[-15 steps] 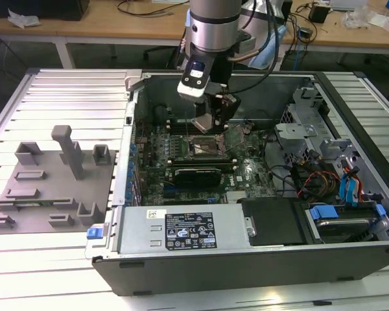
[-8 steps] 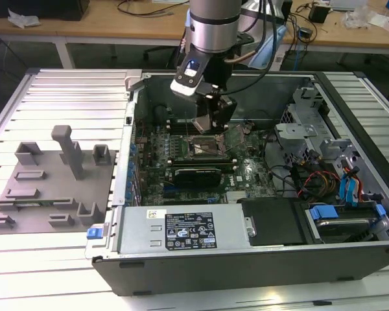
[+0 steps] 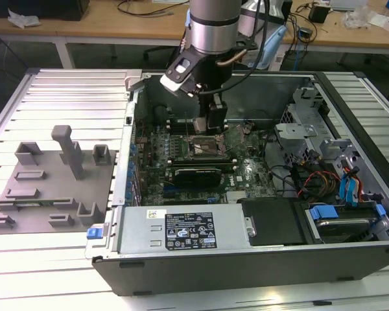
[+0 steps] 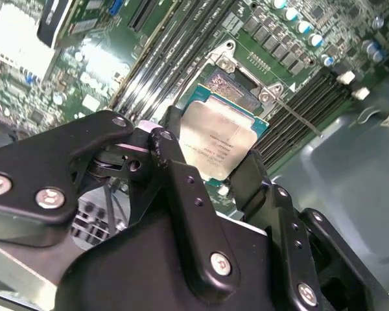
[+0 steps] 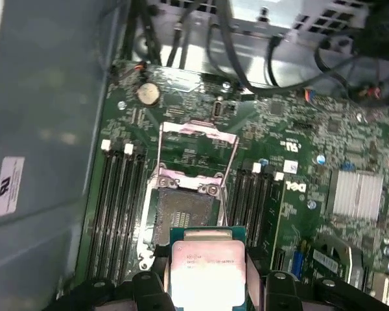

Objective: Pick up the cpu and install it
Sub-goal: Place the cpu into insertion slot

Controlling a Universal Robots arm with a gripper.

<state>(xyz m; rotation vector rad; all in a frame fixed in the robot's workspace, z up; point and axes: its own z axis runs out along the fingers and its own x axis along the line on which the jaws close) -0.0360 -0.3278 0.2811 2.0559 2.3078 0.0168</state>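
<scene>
The cpu point(image 4: 220, 139) point(image 5: 207, 269) is a thin square chip with a shiny silver top on a green edge. In both wrist views it sits between the black fingers point(image 4: 174, 159) point(image 5: 256, 278) of my gripper point(image 4: 211, 165) point(image 5: 207, 285), which is shut on it. The chip hangs just above the motherboard, close beside the open dark socket point(image 5: 185, 214) point(image 4: 233, 84), whose metal load frame point(image 5: 198, 152) is flipped up. In the exterior view my gripper point(image 3: 212, 123) reaches down into the open computer case over the socket point(image 3: 204, 148).
Memory slots point(image 5: 117, 207) flank the socket on both sides. A silver heat sink point(image 5: 356, 194) sits nearby. The case wall point(image 3: 259, 94), power supply point(image 3: 181, 233), drive cage point(image 3: 308, 133) and cables point(image 3: 311, 181) surround the board. A grey fixture plate point(image 3: 45, 188) lies at the exterior view's left.
</scene>
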